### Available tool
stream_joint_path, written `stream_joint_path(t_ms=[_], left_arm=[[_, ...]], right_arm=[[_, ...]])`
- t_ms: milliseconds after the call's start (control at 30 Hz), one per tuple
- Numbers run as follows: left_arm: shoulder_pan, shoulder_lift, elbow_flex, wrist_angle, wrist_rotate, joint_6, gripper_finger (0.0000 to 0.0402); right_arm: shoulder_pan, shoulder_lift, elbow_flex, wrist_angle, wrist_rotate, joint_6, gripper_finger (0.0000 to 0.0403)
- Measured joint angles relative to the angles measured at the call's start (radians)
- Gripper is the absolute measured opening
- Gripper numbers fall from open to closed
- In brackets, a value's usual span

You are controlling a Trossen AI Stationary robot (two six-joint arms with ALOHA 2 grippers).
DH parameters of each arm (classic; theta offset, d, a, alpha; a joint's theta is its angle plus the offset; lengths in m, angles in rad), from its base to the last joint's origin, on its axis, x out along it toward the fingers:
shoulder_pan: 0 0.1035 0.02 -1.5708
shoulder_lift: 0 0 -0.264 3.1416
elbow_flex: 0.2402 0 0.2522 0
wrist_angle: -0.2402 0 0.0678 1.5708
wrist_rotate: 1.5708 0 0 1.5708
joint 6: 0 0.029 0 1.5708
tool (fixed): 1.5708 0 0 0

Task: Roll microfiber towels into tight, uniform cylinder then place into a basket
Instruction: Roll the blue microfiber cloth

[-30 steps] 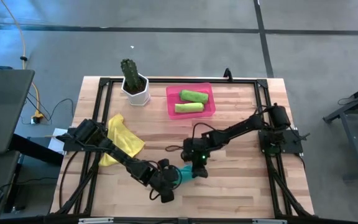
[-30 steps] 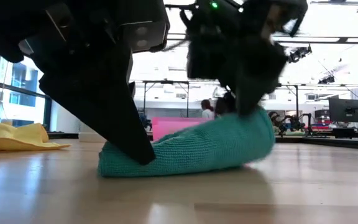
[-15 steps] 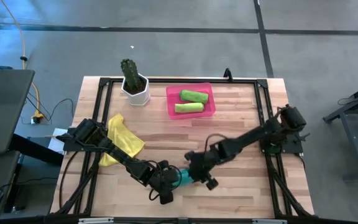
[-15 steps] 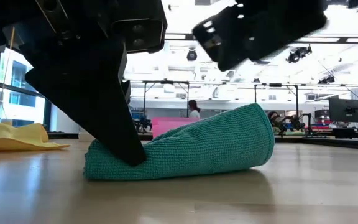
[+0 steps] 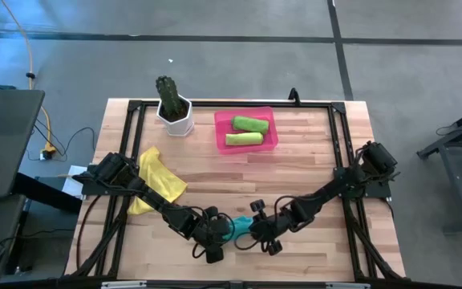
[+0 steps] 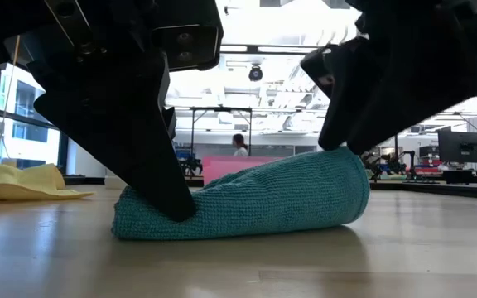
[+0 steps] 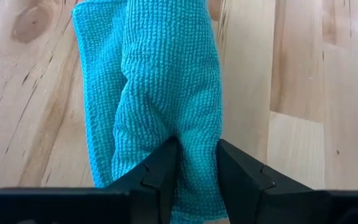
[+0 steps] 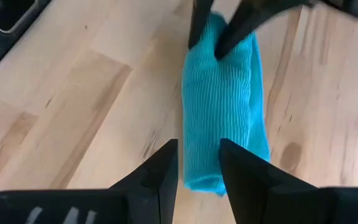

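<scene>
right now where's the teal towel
In the high view the teal towel lies rolled near the table's front edge, between the left gripper and right gripper.

Rolled towel (image 6: 247, 199): teal, with a fine knitted rib texture. Loose towel (image 5: 157, 183): yellow. Two rolled towels (image 5: 247, 131): lime green. Basket (image 5: 220, 135): bright pink. Pot (image 5: 176, 120): white, holding a green cactus (image 5: 167, 92). Table (image 5: 303, 160): light wood planks with a black frame.
</scene>
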Motion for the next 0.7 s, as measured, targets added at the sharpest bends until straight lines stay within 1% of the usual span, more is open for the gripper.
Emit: stream_joint_path(t_ms=[167, 367, 567, 700], left_arm=[[0.000, 0.000, 0.000, 0.003, 0.000, 0.000, 0.0099], [0.000, 0.000, 0.001, 0.015, 0.004, 0.000, 0.0099], [0.001, 0.000, 0.001, 0.015, 0.013, -0.006, 0.0099], [0.001, 0.000, 0.001, 0.015, 0.015, -0.007, 0.0099]], right_arm=[[0.010, 0.003, -0.012, 0.014, 0.008, 0.020, 0.0108], [0.000, 0.047, -0.012, 0.033, 0.068, 0.022, 0.0108], [-0.024, 0.108, -0.011, 0.067, 0.059, 0.024, 0.0108], [-0.026, 0.111, -0.011, 0.067, 0.012, -0.002, 0.0108]])
